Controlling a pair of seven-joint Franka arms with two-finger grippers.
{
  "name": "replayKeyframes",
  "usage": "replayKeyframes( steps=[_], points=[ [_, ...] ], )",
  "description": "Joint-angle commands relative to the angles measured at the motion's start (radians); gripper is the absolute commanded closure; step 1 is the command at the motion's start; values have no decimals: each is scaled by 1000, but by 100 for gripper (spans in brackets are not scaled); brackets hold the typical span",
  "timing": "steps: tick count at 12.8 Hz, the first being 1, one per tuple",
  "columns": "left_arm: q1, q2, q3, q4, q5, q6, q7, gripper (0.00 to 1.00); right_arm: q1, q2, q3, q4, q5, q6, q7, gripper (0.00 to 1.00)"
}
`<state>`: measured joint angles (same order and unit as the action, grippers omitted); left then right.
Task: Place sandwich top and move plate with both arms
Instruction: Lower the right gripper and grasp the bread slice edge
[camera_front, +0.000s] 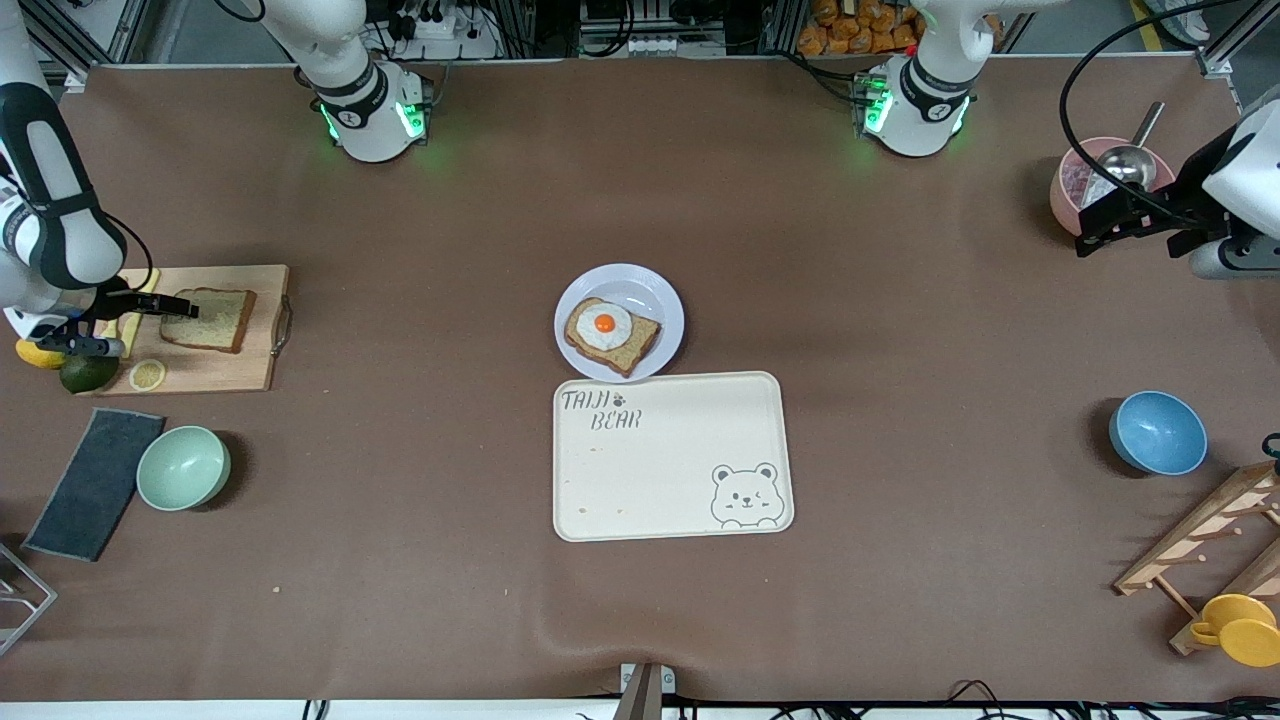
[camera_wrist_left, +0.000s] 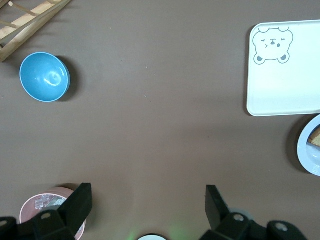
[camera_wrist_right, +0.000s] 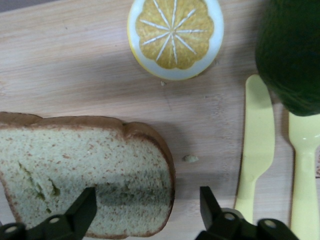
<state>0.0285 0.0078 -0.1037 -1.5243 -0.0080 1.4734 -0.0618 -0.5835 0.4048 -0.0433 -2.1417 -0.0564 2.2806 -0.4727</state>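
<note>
Near edge of counter (camera_front: 400, 620), mid-span: cream bear tray (camera_front: 672, 457), nothing on it. Just past its top edge, touching or nearly so, the plate (camera_front: 619, 321), roughly counter centre, carrying the egg slice (camera_front: 611, 334) w/ fried egg on top. Plate also visible at margin of left wrist view (camera_wrist_left: 310, 152).

Toward right arm's end of counter: green bowl (camera_front: 183, 467) and dark cloth (camera_front: 95, 483) near the front edge; farther back, wooden cutting board (camera_front: 215, 330) w/ the sandwich top (camera_front: 208, 319) lying flat on it. Lemon slice (camera_wrist_right: 174, 36), yellow plastic knife (camera_wrist_right: 256, 145) and a dark green fruit (camera_wrist_right: 290, 52) beside it on the board, only a little apart from the bread.

Right gripper (camera_front: 150, 300) low over the board at the bread's edge, fingers spread either side of one corner (camera_wrist_right: 142, 207), not yet pinching. Nothing grasped.

Left gripper (camera_front: 1125, 225) up by the pink pot (camera_front: 1085, 185), at left arm's end toward the back edge; fingers wide apart, empty, waiting.

Handling, as judged: bread light, soft, spongy, prob. sags if held by one corner; hard squeeze dents crumb. Best hold across the crust edge, light clamp, keep slice near level. Plate stiff, smooth, likely slippery at rim; thin lip the only hold, so one gripper each side, level lift, else the egg slice slides.
</note>
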Motion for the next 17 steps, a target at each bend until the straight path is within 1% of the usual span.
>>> replayKeyframes(
  steps=[1, 4, 14, 17],
  points=[
    [1, -9, -2, -8, -1, 1, -6, 0, -33, 19, 23, 22, 33, -10, -24, 100],
    [2, -8, -2, -10, -1, 1, -7, 0, -42, 23, 23, 23, 50, -13, -43, 100],
    [-1, 1, -2, -8, -1, 5, -1, 0, -39, 20, 25, 31, 55, -18, -90, 100],
    [-1, 6, -2, -8, -1, 5, -1, 0, -29, 9, 31, 75, 55, -93, -90, 100]
  ],
)
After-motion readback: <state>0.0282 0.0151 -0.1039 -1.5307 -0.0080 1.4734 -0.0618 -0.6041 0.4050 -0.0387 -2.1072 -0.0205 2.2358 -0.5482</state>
